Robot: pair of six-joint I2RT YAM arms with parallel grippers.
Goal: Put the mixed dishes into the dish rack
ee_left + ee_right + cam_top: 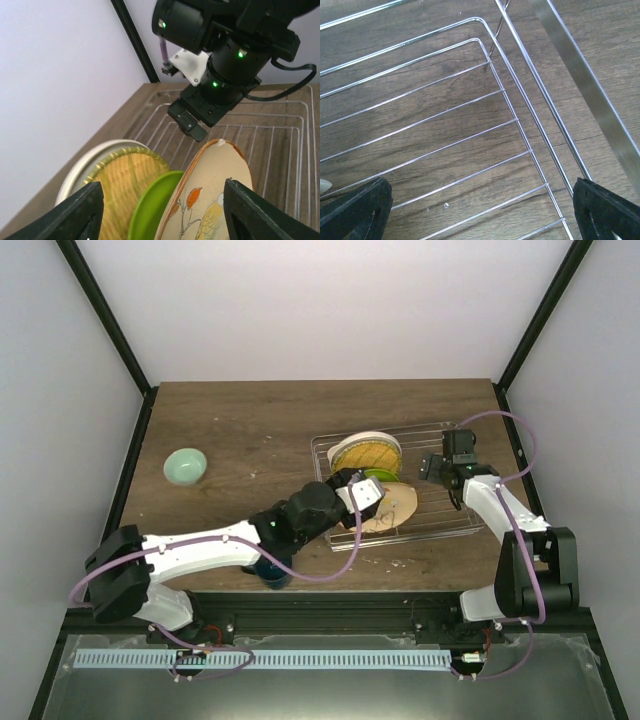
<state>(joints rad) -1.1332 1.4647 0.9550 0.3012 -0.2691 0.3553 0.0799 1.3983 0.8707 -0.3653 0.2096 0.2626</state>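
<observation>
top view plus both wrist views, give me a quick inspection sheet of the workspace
surface: brown wood table, a few pale specks near its front edge.
job's things: dish rack holds the cream plate, yellow-orange plate, lime green plate and tan plate, standing or leaning; mint bowl and dark blue mug, partly hidden under the left arm, sit outside it on the table.
clutter: nothing seen.
grippers: left gripper open, astride the tan plate; right gripper open and empty over the rack's floor.
cables: purple cables loop along both arms; no snag visible.
surroundings: white walls, black frame posts.
</observation>
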